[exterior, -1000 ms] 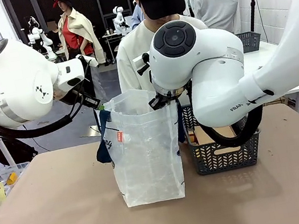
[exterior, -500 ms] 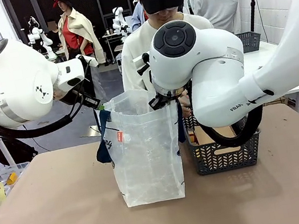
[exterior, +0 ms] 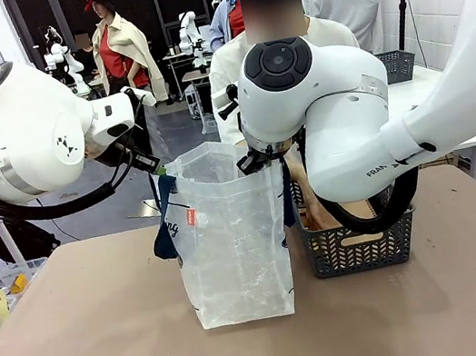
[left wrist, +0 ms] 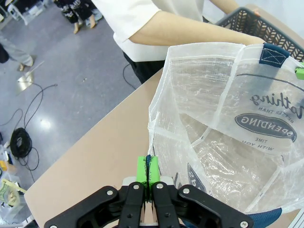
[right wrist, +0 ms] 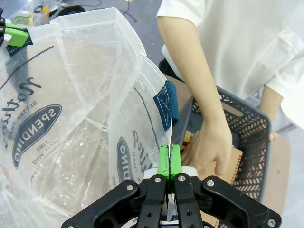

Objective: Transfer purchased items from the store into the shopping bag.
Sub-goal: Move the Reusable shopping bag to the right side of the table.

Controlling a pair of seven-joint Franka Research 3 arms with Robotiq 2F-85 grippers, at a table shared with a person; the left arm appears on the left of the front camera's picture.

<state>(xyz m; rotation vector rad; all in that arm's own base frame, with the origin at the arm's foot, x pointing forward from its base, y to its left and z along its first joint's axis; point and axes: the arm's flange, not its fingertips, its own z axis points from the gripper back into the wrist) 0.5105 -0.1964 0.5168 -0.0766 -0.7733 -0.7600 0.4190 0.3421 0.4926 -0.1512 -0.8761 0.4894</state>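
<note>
Person (right wrist: 237,42) has straightened up, hand (right wrist: 209,147) in the basket (right wrist: 247,126).

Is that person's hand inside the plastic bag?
No, the person's hand is down in the dark basket, beside the shopping bag.

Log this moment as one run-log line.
left pincer: shut on rim of translucent frosted-plastic tote bag with navy handles | right pincer: shut on opposite rim | person's hand: inside dark grey lattice plastic basket

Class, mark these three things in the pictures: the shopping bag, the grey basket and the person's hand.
shopping bag (exterior: 233,253), front view, middle of its front panel.
grey basket (exterior: 362,251), front view, its lattice front wall.
person's hand (right wrist: 206,147), right wrist view, back of the hand.
</note>
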